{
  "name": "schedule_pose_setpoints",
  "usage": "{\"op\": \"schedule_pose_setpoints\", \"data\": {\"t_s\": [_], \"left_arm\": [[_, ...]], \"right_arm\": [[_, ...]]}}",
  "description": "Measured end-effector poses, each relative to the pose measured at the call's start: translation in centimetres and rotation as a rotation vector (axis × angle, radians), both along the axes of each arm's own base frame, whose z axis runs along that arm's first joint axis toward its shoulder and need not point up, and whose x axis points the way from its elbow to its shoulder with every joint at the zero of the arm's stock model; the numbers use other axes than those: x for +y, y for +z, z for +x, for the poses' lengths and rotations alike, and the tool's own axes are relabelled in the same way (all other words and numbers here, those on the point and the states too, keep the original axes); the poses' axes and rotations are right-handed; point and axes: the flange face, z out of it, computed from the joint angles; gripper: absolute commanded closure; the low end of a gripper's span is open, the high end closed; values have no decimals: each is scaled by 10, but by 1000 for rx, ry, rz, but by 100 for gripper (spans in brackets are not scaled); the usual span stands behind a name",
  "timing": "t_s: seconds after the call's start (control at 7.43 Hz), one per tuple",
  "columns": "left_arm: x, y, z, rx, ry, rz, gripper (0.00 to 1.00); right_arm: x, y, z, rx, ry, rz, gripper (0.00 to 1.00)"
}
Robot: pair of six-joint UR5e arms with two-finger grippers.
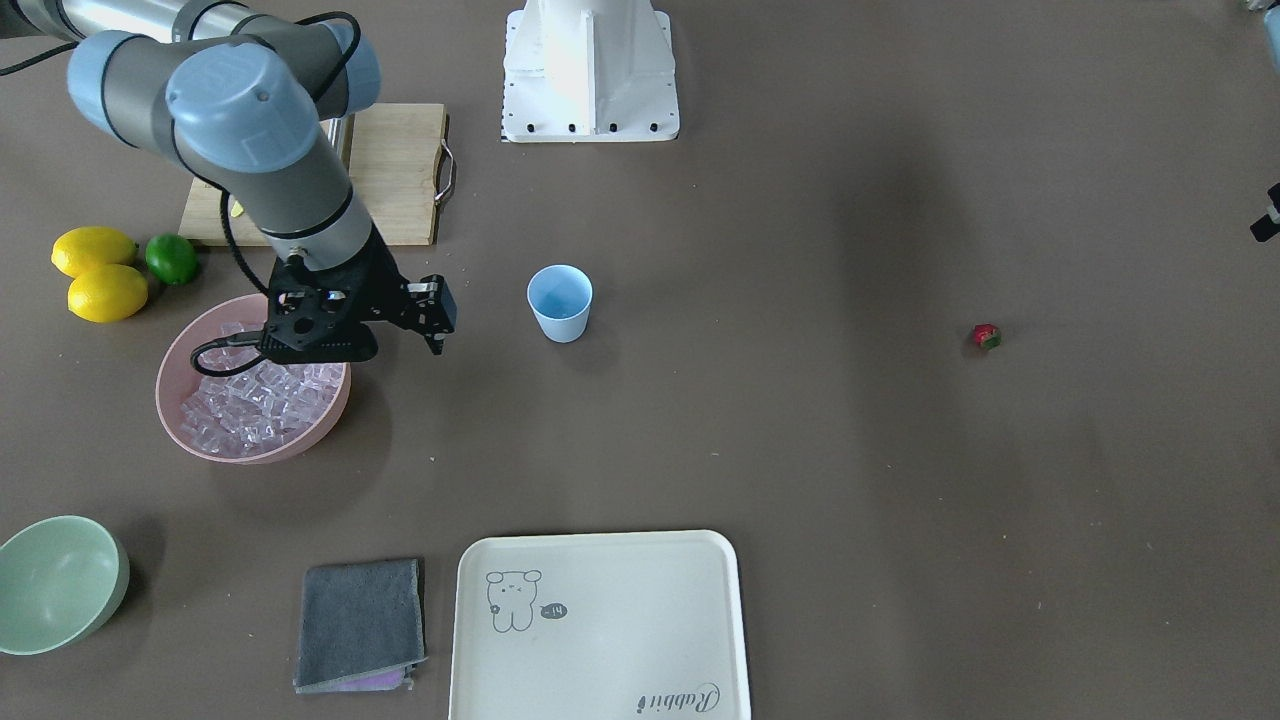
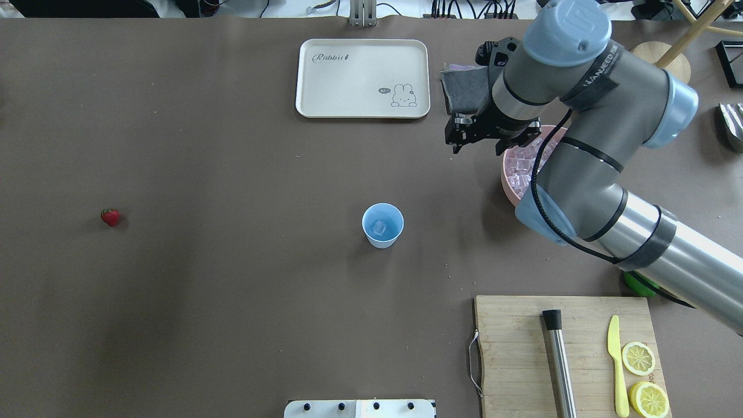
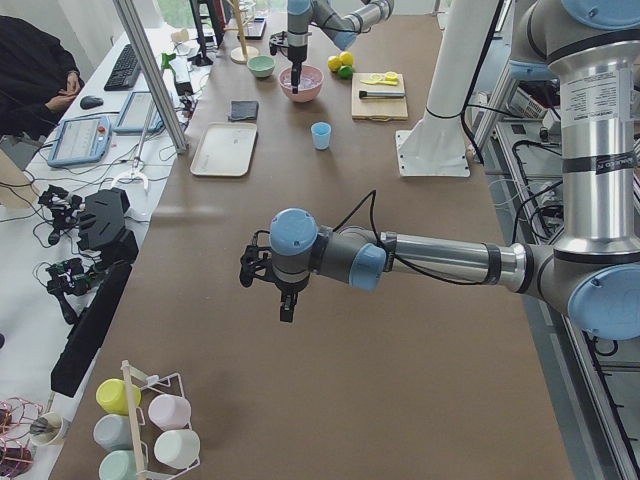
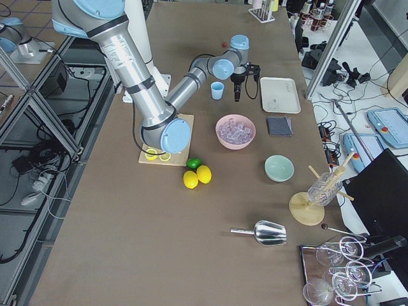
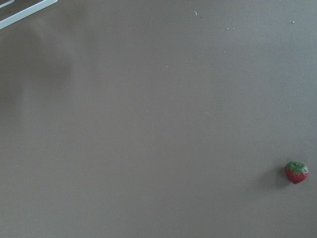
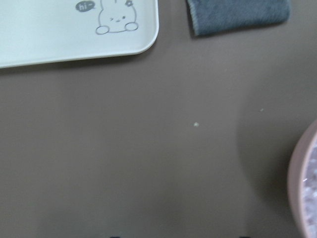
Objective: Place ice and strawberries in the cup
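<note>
Your right hand (image 2: 476,145) spread wide, empty, right of centre beside pink bowl (image 2: 506,177) of ice (image 2: 522,164). Cup (image 2: 382,225) mid-frame, light: clip rim and it tips. Strawberry (image 2: 109,217) far left; left hand (image 3: 287,308) empty, how far open impossible to tell.

The right arm reaches out over the table's right side with its elbow bent. The right end effector (image 2: 476,143) points straight down, fingers spread wide. The left arm stretches low over the left side, and the left end effector (image 3: 285,305) hangs downward, its finger spacing unclear.
</note>
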Motion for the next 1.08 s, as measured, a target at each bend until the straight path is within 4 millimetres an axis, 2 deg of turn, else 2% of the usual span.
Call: {"op": "schedule_pose_setpoints", "data": {"t_s": [0.27, 0.54, 1.08], "left_arm": [[3, -1, -4, 0, -7, 1, 2], [9, -2, -5, 0, -10, 1, 2], [12, -1, -6, 0, -12, -2, 2]], "right_arm": [[-34, 37, 28, 84, -113, 125, 19], [-53, 61, 36, 139, -219, 215, 22], [-55, 90, 30, 184, -334, 276, 24]]}}
